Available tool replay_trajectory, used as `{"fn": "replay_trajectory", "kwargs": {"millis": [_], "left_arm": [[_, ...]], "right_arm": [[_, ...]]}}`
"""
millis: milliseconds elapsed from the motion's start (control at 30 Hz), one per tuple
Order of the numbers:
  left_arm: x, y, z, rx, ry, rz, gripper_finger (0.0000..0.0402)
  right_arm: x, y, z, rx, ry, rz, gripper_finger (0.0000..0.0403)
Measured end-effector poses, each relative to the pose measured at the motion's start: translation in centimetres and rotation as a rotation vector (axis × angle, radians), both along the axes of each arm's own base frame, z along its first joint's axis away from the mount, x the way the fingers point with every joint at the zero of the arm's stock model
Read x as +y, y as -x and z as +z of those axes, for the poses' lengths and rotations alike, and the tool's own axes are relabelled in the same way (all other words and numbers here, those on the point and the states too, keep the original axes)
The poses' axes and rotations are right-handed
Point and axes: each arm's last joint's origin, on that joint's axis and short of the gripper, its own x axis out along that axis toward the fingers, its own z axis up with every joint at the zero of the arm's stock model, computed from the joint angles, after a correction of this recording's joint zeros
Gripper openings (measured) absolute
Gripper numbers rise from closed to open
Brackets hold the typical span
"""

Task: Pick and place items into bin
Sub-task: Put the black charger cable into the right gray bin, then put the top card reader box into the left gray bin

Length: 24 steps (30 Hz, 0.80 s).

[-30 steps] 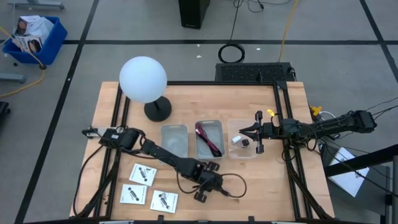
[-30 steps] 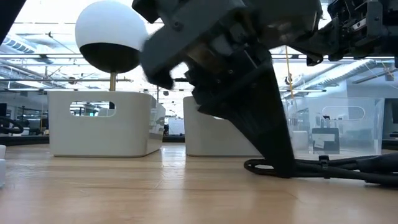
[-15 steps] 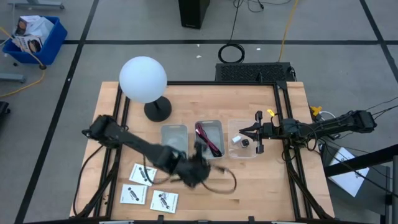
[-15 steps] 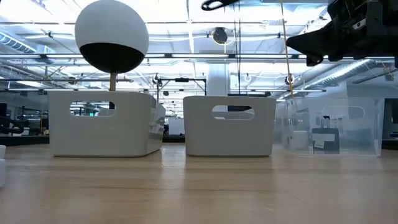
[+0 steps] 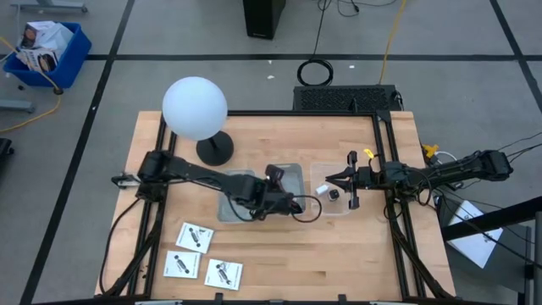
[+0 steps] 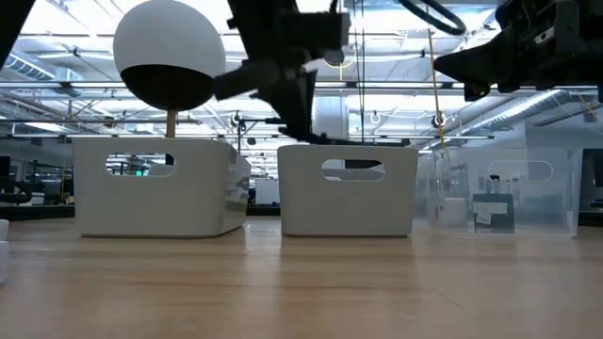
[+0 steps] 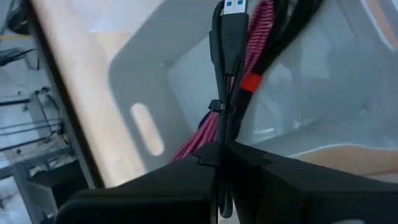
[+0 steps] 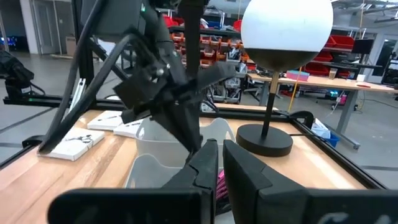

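High view: wood table [image 5: 356, 254], grey floor; left tool [image 5: 279, 203] grips cable [image 5: 306, 209]; right tool [image 5: 332, 180] closed.

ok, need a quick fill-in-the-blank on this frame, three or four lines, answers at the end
The left gripper is shut on a black ____.
It hangs over the ____ white bin of the row.
Three white square packets lie on the wooden ____.
The right gripper hovers over the ____ plastic bin.

Missing: cable; middle; table; clear

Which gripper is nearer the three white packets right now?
Left. The left gripper, shut on a black cable, hangs over the middle bin, up and right of the packets. The right gripper waits farther right.
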Motion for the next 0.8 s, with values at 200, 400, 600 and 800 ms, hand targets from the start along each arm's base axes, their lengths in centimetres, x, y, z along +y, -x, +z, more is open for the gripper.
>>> {"fn": "replay_trajectory", "kwargs": {"millis": [200, 400, 600, 800], "left_arm": [[0.1, -0.7, -3.0, 0.101, 0.002, -0.044, 0.0013], [-0.2, -0.8, -2.8, 0.091, 0.016, -0.050, 0.0046], [-1.0, -0.9, -1.8, 0.052, 0.000, -0.068, 0.0125], [-1.7, -1.2, -1.0, 0.001, -0.054, -0.059, 0.0180]], "right_arm": [[0.0, 0.0, -0.1, 0.012, 0.015, 0.000, 0.0020], [0.0, 0.0, -0.1, 0.012, 0.019, -0.001, 0.0020], [0.0, 0.0, -0.1, 0.012, 0.019, -0.001, 0.0020], [0.0, 0.0, -0.1, 0.012, 0.019, -0.001, 0.0020]]}}
